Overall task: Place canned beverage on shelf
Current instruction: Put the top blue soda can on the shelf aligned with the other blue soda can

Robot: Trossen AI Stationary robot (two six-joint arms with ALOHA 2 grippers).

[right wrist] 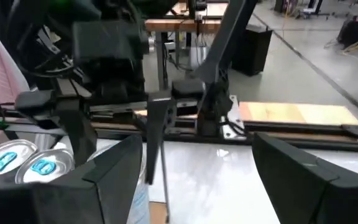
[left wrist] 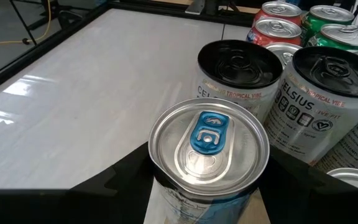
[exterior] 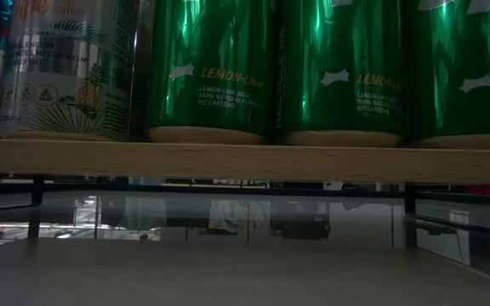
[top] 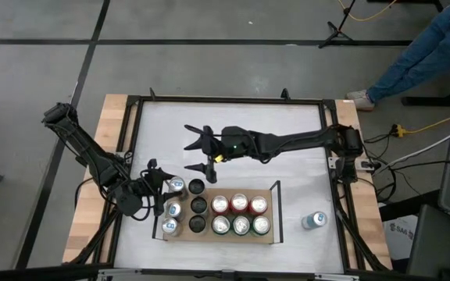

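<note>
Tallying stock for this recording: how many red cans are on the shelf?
3. They stand side by side on the shelf, just above the green cans in the high view: left, middle, right. None looks hidden.

The shelf was light-brown wood on a white tabletop framed in black. On it stood green cans, red cans, black-topped cans with white sides and tropical print, and silver cans with blue tabs. Another silver, blue-tabbed can stood near the tabletop's right edge. The arms were dark.
</note>
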